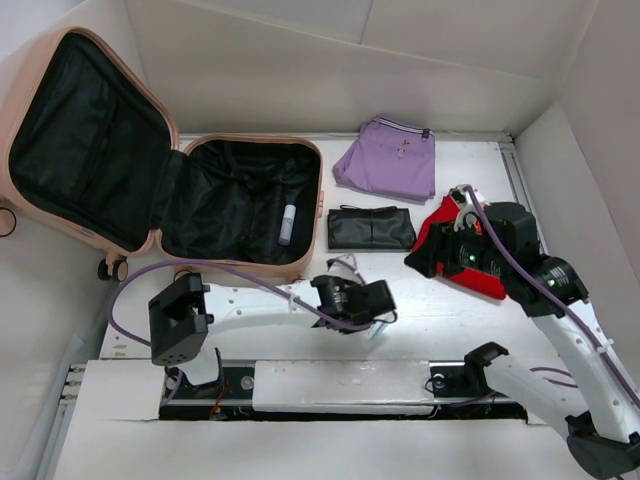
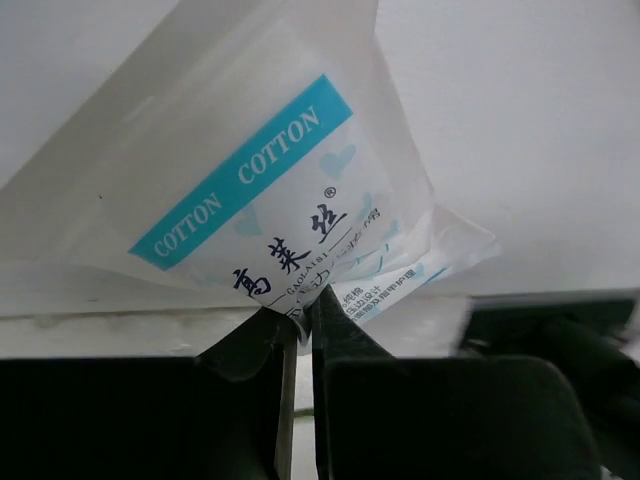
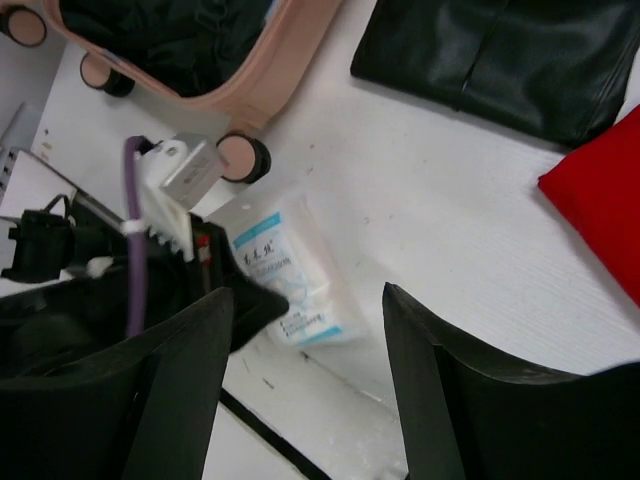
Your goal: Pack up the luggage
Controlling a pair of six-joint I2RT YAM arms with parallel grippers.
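Near the white table's (image 1: 420,320) far edge, right of centre: folded lilac garment (image 1: 387,157). Just in front of it, flat black pouch (image 1: 371,228), long side parallel to that edge. Beside the pouch's right end, red cloth (image 1: 432,228), partly hidden. Toward the near edge, mid-table: translucent packet (image 2: 260,190), blue band printed COTTON COTTON, Chinese characters beneath.

The plastic packet (image 2: 200,110) bears "COTTON COTTON" in white on a blue stripe (image 2: 240,176), Chinese characters below
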